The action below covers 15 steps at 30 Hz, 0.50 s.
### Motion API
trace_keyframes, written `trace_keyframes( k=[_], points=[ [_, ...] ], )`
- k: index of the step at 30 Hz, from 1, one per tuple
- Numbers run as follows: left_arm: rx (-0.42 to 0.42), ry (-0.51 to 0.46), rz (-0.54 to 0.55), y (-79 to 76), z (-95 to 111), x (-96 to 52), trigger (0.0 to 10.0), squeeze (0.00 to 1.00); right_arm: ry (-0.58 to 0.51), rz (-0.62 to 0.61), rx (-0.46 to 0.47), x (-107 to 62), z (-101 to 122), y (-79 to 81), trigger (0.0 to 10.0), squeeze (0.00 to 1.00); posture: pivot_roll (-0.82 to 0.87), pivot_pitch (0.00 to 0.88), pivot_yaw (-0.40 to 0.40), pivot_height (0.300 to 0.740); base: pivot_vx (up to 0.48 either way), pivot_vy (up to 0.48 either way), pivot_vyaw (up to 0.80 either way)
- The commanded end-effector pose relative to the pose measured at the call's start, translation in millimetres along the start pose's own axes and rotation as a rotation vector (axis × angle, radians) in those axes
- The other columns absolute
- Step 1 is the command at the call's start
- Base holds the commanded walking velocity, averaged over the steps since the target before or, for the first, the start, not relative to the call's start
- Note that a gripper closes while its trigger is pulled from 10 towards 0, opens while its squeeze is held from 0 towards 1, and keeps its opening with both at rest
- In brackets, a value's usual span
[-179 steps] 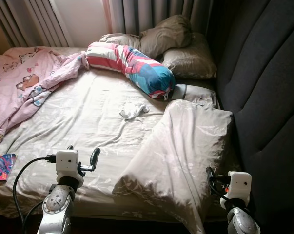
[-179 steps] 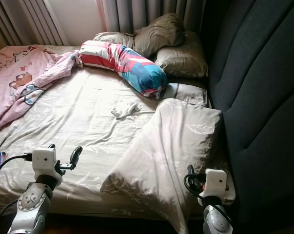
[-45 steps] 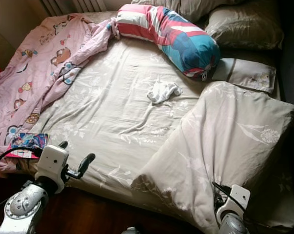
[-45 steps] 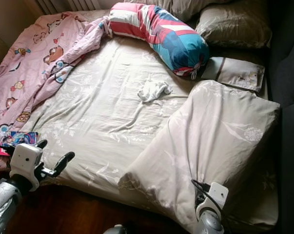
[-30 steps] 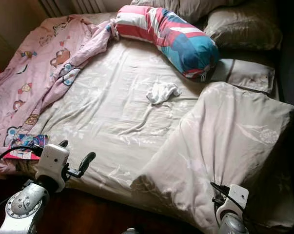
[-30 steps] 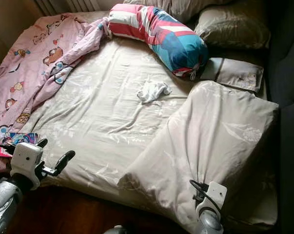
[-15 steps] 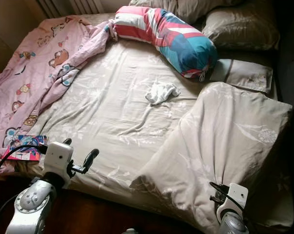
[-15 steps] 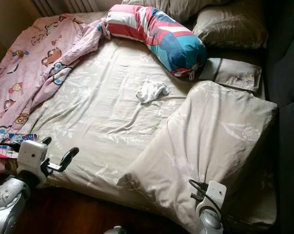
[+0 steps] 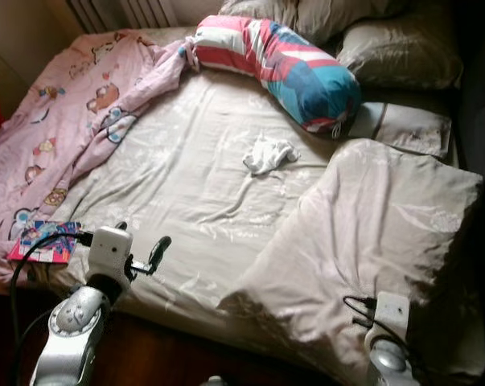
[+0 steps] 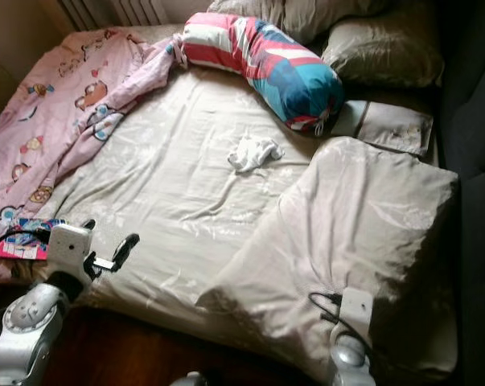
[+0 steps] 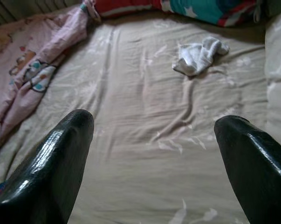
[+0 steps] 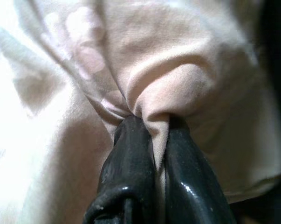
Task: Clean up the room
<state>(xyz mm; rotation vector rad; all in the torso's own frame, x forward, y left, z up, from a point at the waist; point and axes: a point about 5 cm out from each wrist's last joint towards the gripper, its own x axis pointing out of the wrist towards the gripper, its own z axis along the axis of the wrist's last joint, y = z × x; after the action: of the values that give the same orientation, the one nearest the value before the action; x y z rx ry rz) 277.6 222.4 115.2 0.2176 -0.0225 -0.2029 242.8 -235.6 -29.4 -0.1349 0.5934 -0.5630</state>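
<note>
Across the bed (image 9: 194,201) from my head cameras, the big beige pillow (image 9: 363,233) lies by the near right corner, its near end bunched where my right tool (image 12: 159,140) meets it. A small white cloth (image 9: 268,153) sits mid-bed, a striped bolster (image 9: 282,60) lies toward the headboard end, a pink blanket (image 9: 57,137) is heaped along the left edge, and a colourful book (image 9: 43,241) rests at the near left corner. My left tool (image 9: 145,253) hovers over the near edge.

Through the left wrist camera, that tool is released, fingers (image 11: 56,158) spread wide with nothing between them, bare sheet below and the white cloth beyond.

Through the right wrist camera, the right tool is clenched on a thin pinch of pillow fabric.

My worry is that pinch: it looks like cover only, so a lift could let the cloth slide out or drag the pillow off the near edge onto the floor.
</note>
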Motion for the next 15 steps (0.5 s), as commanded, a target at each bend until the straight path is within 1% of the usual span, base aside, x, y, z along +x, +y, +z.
trace_keyframes(
  k=[1, 2, 7, 9, 11, 12, 13, 15],
  points=[
    [0.01, 0.035, 0.012, 2.4, -9.4, -3.2, 10.0, 0.0, -0.149, -0.127, -0.001, 11.9, 37.8, -21.8, 0.0, 0.0, 0.02, 0.142, 0.133, 0.735, 0.0, 0.0, 0.0],
    [0.01, 0.035, 0.011, 2.0, -10.1, -2.1, 10.0, 0.0, -0.177, -0.156, -0.015, 13.3, 44.3, -26.4, 0.0, 0.0, 0.01, 0.141, 0.134, 0.735, 0.0, 0.0, 0.0],
    [0.007, 0.032, 0.007, 0.4, -11.2, 0.6, 10.0, 0.0, -0.257, -0.246, -0.072, 15.0, 61.9, -39.7, 0.0, 0.0, 0.0, 0.139, 0.138, 0.735, 0.0, 0.0, 0.0],
    [0.007, 0.027, 0.004, -0.3, -10.8, 2.8, 10.0, 0.0, -0.332, -0.369, -0.134, 14.6, 77.4, -58.1, 0.0, 0.0, 0.0, 0.139, 0.14, 0.735, 0.0, 0.0, 0.0],
    [0.007, 0.026, 0.003, -0.6, -10.7, 3.3, 10.0, 0.0, -0.35, -0.403, -0.158, 14.0, 81.0, -62.8, 0.0, 0.0, -0.01, 0.14, 0.142, 0.735, 0.0, 0.0, 0.0],
    [0.007, 0.026, 0.0, -0.8, -10.7, 3.7, 10.0, 0.0, -0.361, -0.444, -0.164, 13.0, 83.7, -68.6, 0.0, 0.0, -0.01, 0.14, 0.142, 0.735, 0.0, 0.0, 0.0],
    [0.007, 0.025, 0.0, -0.8, -11.1, 4.2, 10.0, 0.0, -0.361, -0.475, -0.158, 12.3, 84.2, -73.3, 0.0, 0.0, -0.01, 0.141, 0.142, 0.735, 0.0, 0.0, 0.0],
    [0.006, 0.025, 0.0, -1.0, -11.4, 4.6, 10.0, 0.0, -0.367, -0.51, -0.157, 9.7, 84.5, -76.8, 0.0, 0.0, -0.01, 0.14, 0.142, 0.735, 0.0, 0.0, 0.0]
  ],
)
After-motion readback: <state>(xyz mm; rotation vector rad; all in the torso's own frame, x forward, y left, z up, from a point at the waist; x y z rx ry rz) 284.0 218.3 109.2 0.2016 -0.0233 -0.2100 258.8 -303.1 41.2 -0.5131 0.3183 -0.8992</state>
